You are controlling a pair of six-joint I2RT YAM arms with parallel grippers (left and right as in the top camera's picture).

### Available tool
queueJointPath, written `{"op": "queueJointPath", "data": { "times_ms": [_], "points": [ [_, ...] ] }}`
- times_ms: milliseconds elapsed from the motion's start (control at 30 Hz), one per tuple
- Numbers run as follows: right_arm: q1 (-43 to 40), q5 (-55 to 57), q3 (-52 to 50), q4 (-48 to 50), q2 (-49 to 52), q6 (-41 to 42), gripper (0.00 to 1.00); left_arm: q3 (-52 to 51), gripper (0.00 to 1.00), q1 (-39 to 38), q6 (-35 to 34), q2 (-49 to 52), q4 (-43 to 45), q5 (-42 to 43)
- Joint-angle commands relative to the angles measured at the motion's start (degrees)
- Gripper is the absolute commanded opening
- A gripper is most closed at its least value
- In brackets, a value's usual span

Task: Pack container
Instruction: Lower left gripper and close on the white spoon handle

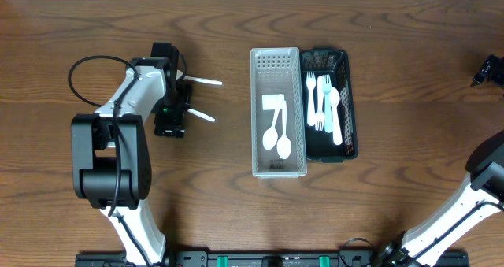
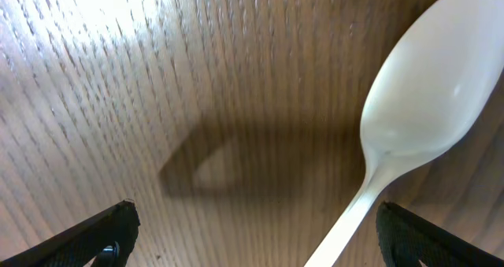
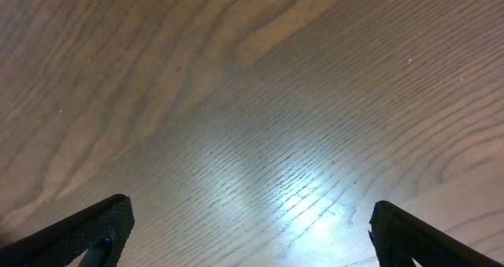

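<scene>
Jaws of the left gripper (image 2: 256, 239) stood wide apart above a white spoon (image 2: 421, 94) on the table (image 2: 118, 78); the right gripper (image 3: 252, 231) gaped empty too.

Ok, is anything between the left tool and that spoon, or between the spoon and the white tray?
Nothing visible. The left tool hangs open directly above the spoon with no object in between, and only bare table lies between there and the white tray.

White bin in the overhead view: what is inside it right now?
Two white spoons lie in the white bin, bowls toward the robot. Nothing covers them; the white shape near their handles is too small to identify.
</scene>
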Motion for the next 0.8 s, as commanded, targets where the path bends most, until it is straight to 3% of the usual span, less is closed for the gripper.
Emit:
{"op": "queueJointPath", "data": {
  "times_ms": [0, 433, 767],
  "points": [
    [0.1, 0.1, -0.1, 0.0, -1.4, 0.8, 0.99, -1.1, 0.98, 1.1, 1.3, 0.7, 1.1, -1.6],
    [0.1, 0.1, -0.1, 0.0, -1.4, 0.8, 0.99, -1.1, 0.98, 1.5, 9.3, 2.7, 5.0, 1.0],
    [0.1, 0.1, -0.1, 0.0, -1.4, 0.8, 0.99, -1.1, 0.98, 1.5, 9.4, 6.1, 5.1, 4.2]
  ]
}}
